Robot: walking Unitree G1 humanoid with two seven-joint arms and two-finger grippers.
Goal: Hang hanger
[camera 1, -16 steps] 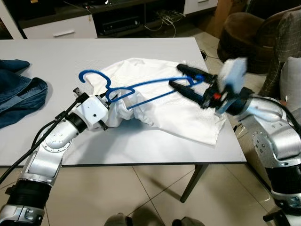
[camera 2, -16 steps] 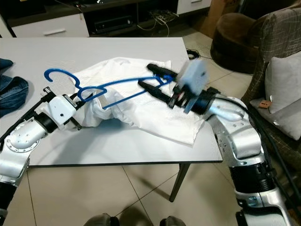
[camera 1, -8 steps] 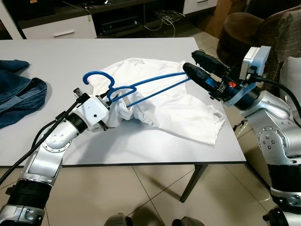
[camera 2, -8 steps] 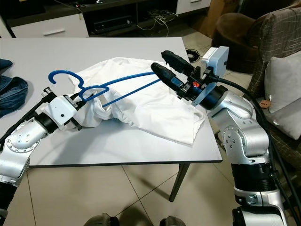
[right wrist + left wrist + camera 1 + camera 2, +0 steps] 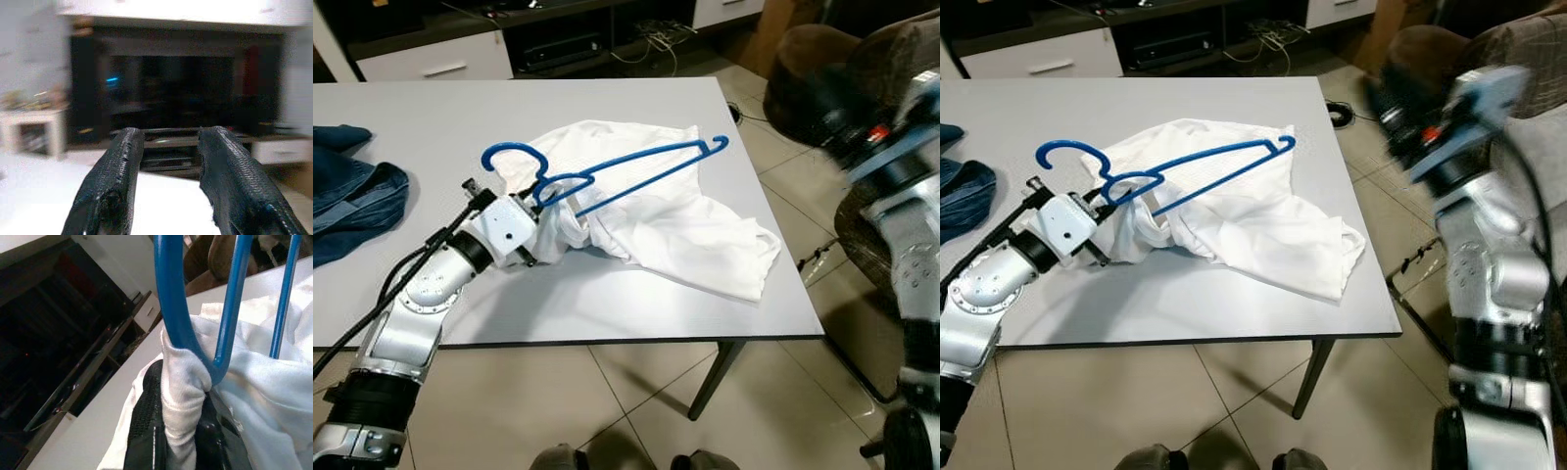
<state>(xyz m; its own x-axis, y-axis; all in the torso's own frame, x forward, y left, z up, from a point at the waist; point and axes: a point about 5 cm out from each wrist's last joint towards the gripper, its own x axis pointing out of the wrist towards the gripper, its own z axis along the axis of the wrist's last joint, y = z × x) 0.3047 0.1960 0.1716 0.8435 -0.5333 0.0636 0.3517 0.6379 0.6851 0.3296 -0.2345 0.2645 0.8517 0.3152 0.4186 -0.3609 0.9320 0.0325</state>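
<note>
Left gripper (image 5: 188, 431) pinches blue hanger (image 5: 607, 176) and white shirt (image 5: 685, 230) collar over the table (image 5: 607, 294); right gripper (image 5: 168, 181), empty and parted, hangs off-table; threading the far shoulder likely comes next.

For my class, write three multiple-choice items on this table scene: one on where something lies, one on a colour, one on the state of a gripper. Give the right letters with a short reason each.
1. Where does the denim garment lie?
A. on the table's left edge
B. on the floor
C. on the armchair

2. What colour is the hanger?
A. red
B. blue
C. black

3. What is the left gripper doing?
A. hanging open over the floor
B. shut on the hanger and white shirt
C. resting open on bare tabletop

Answers:
1 A, it lies on the table at the far left.
2 B, its wire is plainly blue.
3 B, shirt cloth and the hanger's neck sit pinched between its fingers.
</note>
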